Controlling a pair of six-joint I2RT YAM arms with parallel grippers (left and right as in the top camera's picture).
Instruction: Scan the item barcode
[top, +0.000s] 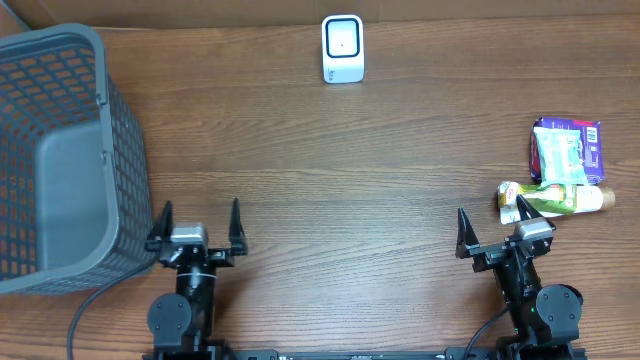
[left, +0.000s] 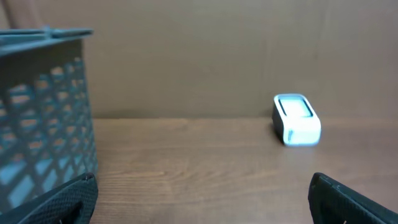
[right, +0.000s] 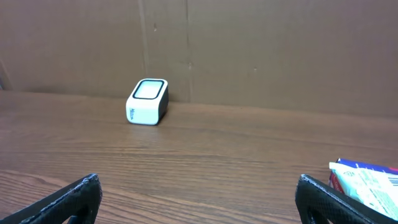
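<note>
One wooden table carries one gray mesh basket at its left edge. Two arms sit at the near edge, the left gripper and right gripper both spread wide and holding nothing. Three items lie at the right edge, a light-blue packet on a purple packet beside a green-and-yellow pouch, print unreadable, and one white scanner stands far centre across open wood.

The overhead view's left edge is cropping the basket. The right wrist view's corner is cropping the packets.
</note>
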